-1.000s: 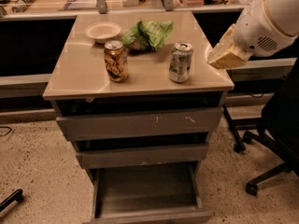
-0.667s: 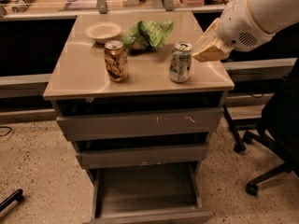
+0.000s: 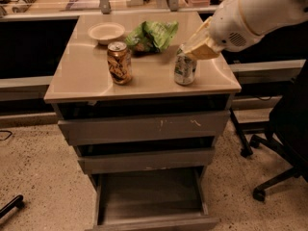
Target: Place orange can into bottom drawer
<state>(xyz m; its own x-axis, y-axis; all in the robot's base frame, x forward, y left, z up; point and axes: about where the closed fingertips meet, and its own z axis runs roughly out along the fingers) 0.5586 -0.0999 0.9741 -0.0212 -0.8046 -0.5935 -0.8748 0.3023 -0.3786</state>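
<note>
The orange can stands upright on the left half of the beige cabinet top. The bottom drawer is pulled out, and its bare grey inside holds nothing. My gripper comes in from the right on a white arm and hovers over the top of the silver-and-green can, well to the right of the orange can.
A white bowl and a green chip bag lie at the back of the top. The two upper drawers stand slightly out. A black office chair is at the right. A black object lies on the floor at the left.
My arm has swung left from beyond the cabinet's right edge, so the gripper is now over the silver-and-green can. The cans and drawers have not moved.
</note>
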